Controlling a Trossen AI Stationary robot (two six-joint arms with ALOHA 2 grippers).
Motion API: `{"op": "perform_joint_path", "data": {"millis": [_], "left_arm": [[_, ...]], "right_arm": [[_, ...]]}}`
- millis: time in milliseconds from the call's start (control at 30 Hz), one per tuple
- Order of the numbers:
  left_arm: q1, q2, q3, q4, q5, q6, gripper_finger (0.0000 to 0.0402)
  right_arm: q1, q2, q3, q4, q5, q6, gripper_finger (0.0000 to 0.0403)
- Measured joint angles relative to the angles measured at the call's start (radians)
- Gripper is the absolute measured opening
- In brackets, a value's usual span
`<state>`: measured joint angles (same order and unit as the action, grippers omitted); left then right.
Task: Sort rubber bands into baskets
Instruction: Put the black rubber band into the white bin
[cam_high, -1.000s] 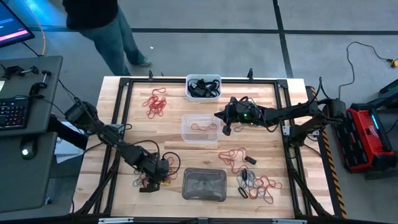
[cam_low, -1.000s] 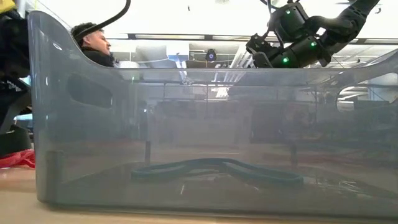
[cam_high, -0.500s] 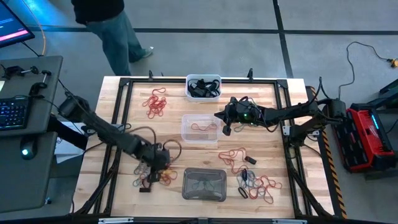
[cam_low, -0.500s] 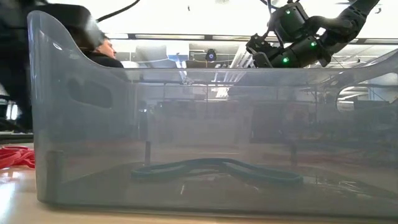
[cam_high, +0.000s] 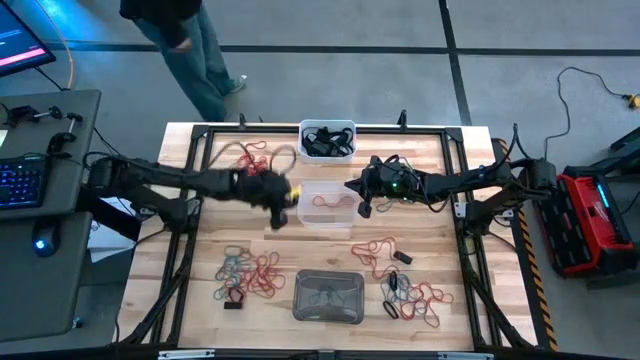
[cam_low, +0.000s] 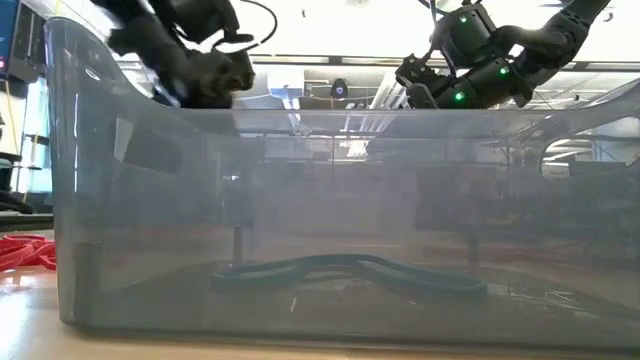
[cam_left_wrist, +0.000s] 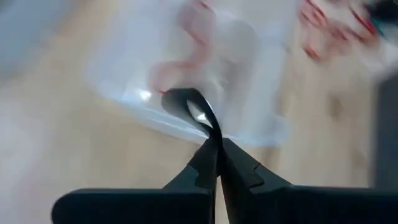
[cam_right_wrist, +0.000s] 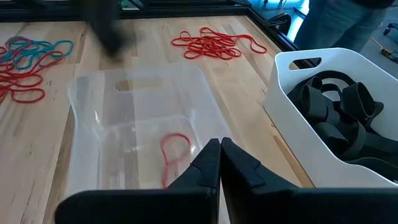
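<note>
My left gripper (cam_high: 281, 196) hangs above the left rim of the clear basket (cam_high: 322, 206) and is shut on a dark rubber band (cam_left_wrist: 189, 106). A red band (cam_right_wrist: 175, 148) lies in the clear basket. My right gripper (cam_right_wrist: 219, 147) is shut and empty, hovering over that basket's right side (cam_high: 362, 208). The white basket (cam_high: 327, 140), holding black bands, stands at the far edge. The grey basket (cam_high: 328, 297), with a teal band (cam_low: 340, 270) on its floor, stands at the near edge. Loose bands lie in piles at the near left (cam_high: 250, 276), far left (cam_high: 250, 164) and near right (cam_high: 412, 294). My left gripper pinches the dark band between its two fingertips, at one end of the loop (cam_left_wrist: 208, 127). The rest of the loop sticks out past the tips, clear of the table and above the clear basket's rim. The view is blurred.
A person (cam_high: 180, 40) stands beyond the table's far left corner. A desk with a keyboard (cam_high: 20, 180) stands off the table's left side. A black frame (cam_high: 200, 135) runs round the table top. Bare wood lies between the piles and the baskets.
My left gripper has risen from the mixed pile at the near left. It has swung quickly toward the far edge and the right, ending over the clear basket's left rim. My right gripper has kept still. The person has shifted only slightly behind the table.
</note>
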<state>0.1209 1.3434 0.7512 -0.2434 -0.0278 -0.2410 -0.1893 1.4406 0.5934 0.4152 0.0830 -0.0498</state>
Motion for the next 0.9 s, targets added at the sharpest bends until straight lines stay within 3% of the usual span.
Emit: {"op": "perform_joint_path", "data": {"millis": [167,400,567,900], "left_arm": [[0.168,0.042,0.079,0.042,0.0,0.157,0.0],[0.325,0.205,0.264,0.052,0.018,0.325,0.0],[0.419,0.346,0.396,0.031,0.117,0.332,0.0],[0.511,0.564,0.577,-0.066,0.128,0.384,0.0]], "right_arm": [[0.0,0.0,0.0,0.0,0.0,0.0,0.0],[0.0,0.0,0.0,0.005,0.0,0.03,0.0],[0.0,0.0,0.0,-0.002,0.0,0.051,0.0],[0.0,0.0,0.0,-0.008,0.0,0.053,0.0]]}}
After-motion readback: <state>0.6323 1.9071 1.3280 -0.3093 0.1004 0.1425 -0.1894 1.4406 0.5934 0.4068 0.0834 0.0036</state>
